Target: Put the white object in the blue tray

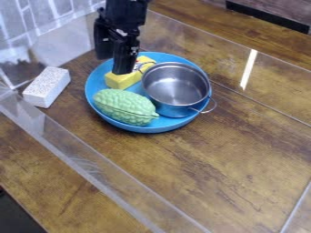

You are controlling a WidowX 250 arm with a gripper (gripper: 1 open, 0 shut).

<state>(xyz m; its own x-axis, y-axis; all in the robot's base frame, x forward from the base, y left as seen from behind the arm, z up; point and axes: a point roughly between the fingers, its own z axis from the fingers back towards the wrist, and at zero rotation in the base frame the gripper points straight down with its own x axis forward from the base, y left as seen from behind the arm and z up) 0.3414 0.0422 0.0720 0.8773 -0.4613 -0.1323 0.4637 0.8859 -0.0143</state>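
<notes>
The black gripper (123, 65) points straight down over the back left rim of the blue tray (97, 95), its dark fingers hanging just above a yellow block (125, 79). Its jaws stand apart and hold nothing.

The yellow block is a small rectangular piece with a red mark on its top, lying inside the tray at the back left. Beside it, on the right half of the tray, sits a shiny round steel pot (177, 89) with a small side handle reaching over the tray's right edge. In front of the block lies a green, bumpy, oval vegetable (126, 107), filling the tray's near left part. The tray itself is a round, shallow, bright blue plastic dish.

The white object (46, 86), a speckled, sponge-like rectangular block, lies outside the tray, near the left edge of the table (231, 173), apart from the tray's rim. The table has a dark, glossy wood-grain surface.
</notes>
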